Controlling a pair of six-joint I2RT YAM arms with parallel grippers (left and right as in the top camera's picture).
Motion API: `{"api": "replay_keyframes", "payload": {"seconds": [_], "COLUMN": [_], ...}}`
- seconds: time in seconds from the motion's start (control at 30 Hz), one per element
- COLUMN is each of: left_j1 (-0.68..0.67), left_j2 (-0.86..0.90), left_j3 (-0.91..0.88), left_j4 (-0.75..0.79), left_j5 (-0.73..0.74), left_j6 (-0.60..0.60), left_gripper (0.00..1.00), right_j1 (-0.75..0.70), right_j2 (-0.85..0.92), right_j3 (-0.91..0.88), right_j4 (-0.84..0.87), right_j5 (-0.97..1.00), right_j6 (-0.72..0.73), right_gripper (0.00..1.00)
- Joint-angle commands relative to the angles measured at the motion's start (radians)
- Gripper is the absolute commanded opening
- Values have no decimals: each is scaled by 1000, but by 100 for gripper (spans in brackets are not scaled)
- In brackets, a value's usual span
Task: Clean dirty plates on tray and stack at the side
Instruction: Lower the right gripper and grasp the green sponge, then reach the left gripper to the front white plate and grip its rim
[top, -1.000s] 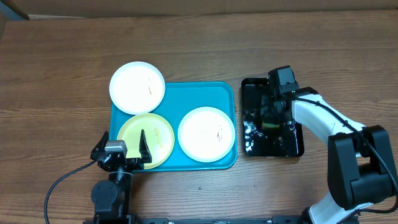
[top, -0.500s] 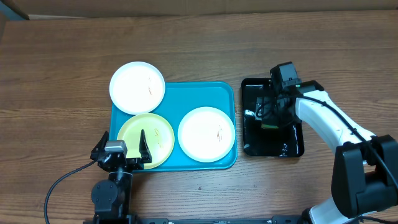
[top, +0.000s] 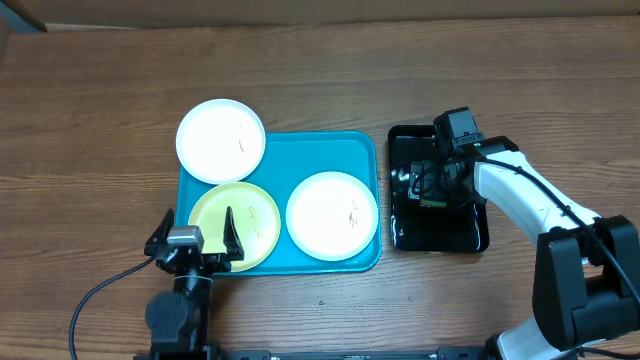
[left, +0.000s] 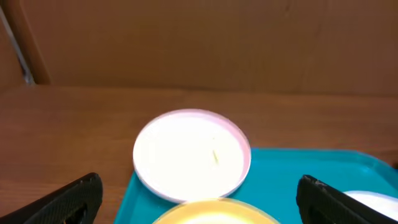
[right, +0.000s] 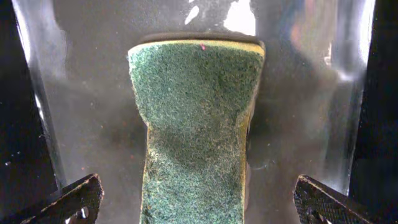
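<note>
Jaws spread wide on both arms: the right gripper (right: 198, 198) hovers empty over a coarse green scouring sponge (right: 196, 124) in a glossy black tray (top: 440, 232), while the left gripper (top: 195, 235) sits at the near-left edge of the smooth cyan tray (top: 330, 145), which bears a round yellow-green plate (top: 255, 205) and a white plate (top: 332, 215), with another white plate (top: 221, 140) overhanging its far-left corner.

Cyan tray (top: 320, 150), two plates (top: 332, 215) inside, one overhanging
</note>
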Motion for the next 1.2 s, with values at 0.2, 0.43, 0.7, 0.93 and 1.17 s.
{"api": "replay_keyframes", "payload": {"seconds": [0.2,0.43,0.7,0.93,1.17], "left_j1": [-2,-2,-2,-16,-120], "left_j2": [36,345,818,1035,1163], "left_j3": [343,827,1233,1244,1077], "left_j4": [-168,-497,-825,-1016,-1048], "left_j5": [166,342,458,671,463], "left_j6": [-40,-17,-25,-48,-119], "left_gripper": [100,100,100,84,47], "right_j1": [4,4,4,4,4], "right_j2": [-16,-16,-16,-16,-16], "right_j3": [-7,-7,-7,-7,-7], "right_j4": [26,6,-12,-55,-57], "right_j5": [-96,-98,-99,-99,-99], "right_j6": [1,1,1,1,1], "right_gripper": [100,100,100,100,100]}}
